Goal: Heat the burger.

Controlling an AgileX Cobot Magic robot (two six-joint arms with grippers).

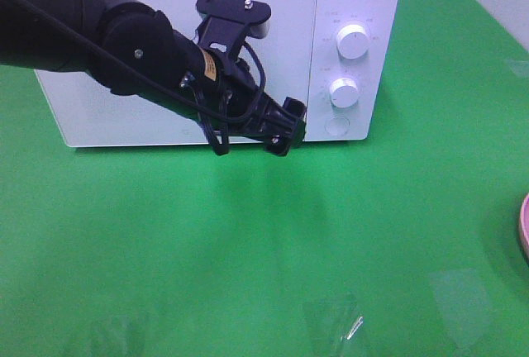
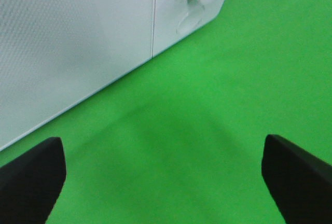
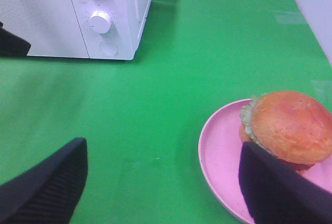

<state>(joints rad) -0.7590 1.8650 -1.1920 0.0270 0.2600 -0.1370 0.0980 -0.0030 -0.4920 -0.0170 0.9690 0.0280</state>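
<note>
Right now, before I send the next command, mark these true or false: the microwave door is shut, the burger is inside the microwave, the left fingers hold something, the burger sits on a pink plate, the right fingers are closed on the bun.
1. The microwave door is shut. True.
2. The burger is inside the microwave. False: it is out on the green table.
3. The left gripper holds something. False: its fingers stand apart over bare table.
4. The burger sits on the pink plate. True.
5. The right gripper is closed on the bun. False: it is open.

golden-brown burger (image 3: 289,126) with lettuce sits on pink plate (image 3: 220,156).
</note>
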